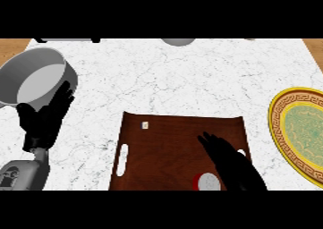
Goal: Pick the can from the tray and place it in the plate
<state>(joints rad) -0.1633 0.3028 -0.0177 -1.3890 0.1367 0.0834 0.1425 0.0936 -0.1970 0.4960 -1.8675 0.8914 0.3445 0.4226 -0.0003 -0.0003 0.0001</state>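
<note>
While the marble counter [190, 76] carries a brown tray [163, 147] near-centre, the patterned plate [302, 129] lies right, a grey pot [25, 80] far left. Right hand [233, 163] over the tray, fingers straight, holding nothing; left hand [44, 118] rests open by the pot. Can [206, 181] stands at the tray's near edge, beside the right hand.

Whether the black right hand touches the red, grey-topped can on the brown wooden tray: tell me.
Cannot tell. In the head view the right hand overlaps the can at its edge; any gap is hidden.
</note>
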